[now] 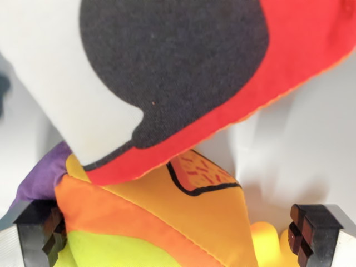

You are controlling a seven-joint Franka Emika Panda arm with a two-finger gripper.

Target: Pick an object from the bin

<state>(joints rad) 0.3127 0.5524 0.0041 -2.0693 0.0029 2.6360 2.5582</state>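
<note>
Pincer [178, 233] straddling orange plush toy [167, 217] (fingers apart), toy's length unclear

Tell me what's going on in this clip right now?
This is the wrist view, very close over a pile of soft fabric items. The end effector is open, one finger at each lower corner. Between them lies an orange and yellow-green plush. A larger white, black and red plush overlaps it from above, with a purple cloth at the wrist view's left. Nothing looks gripped yet, though the left finger is close against the orange plush.
</note>
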